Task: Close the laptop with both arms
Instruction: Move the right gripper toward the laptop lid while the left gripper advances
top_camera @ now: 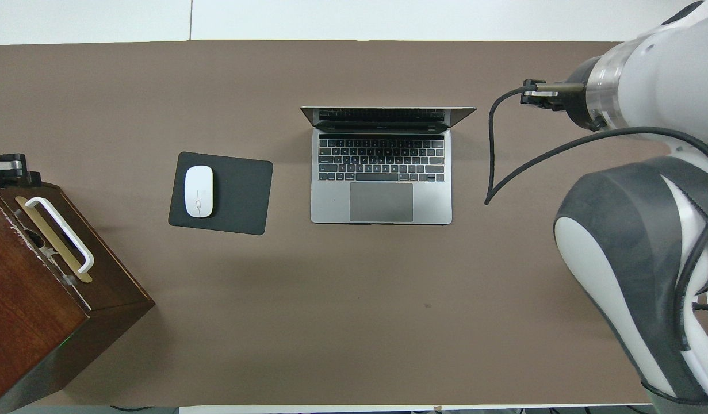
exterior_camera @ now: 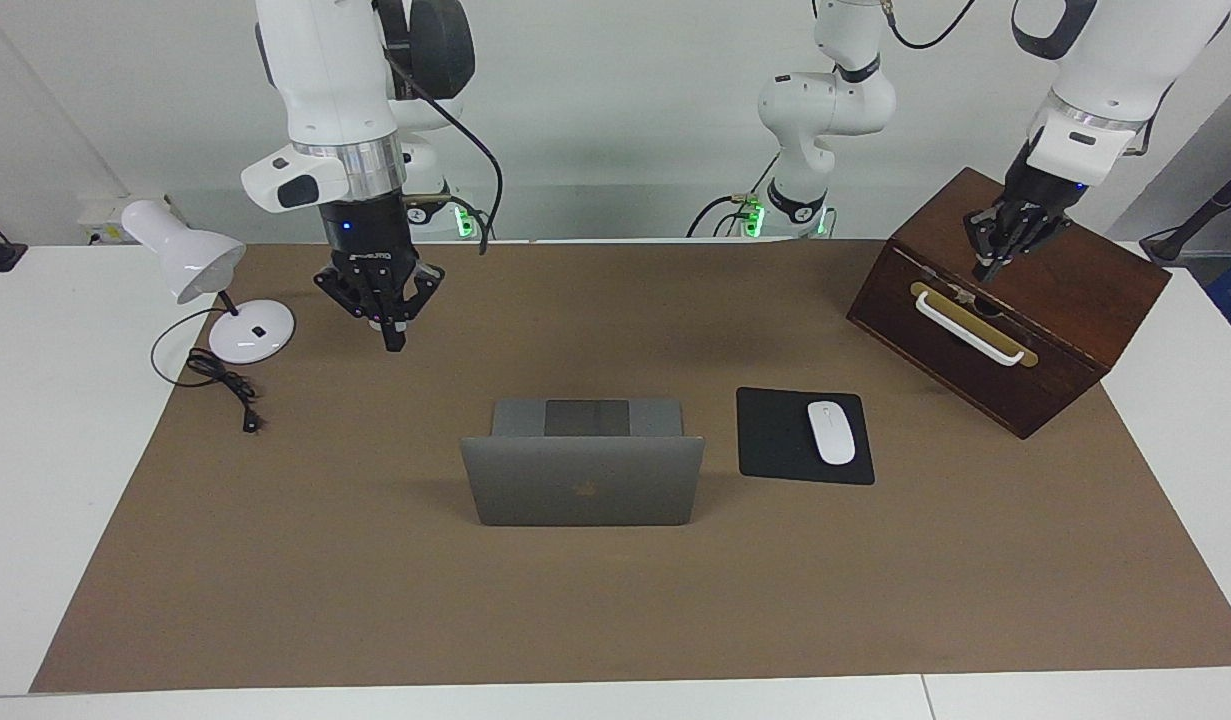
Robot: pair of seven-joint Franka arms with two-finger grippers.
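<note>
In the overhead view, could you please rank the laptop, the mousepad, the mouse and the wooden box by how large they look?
1. Wooden box, though it sits close to the camera and is partly cut off.
2. Laptop.
3. Mousepad.
4. Mouse.

Out of our sight

From overhead we lose the wooden box (top_camera: 37, 299) at the picture's edge, and the right arm (top_camera: 647, 241) hides the lamp.
</note>
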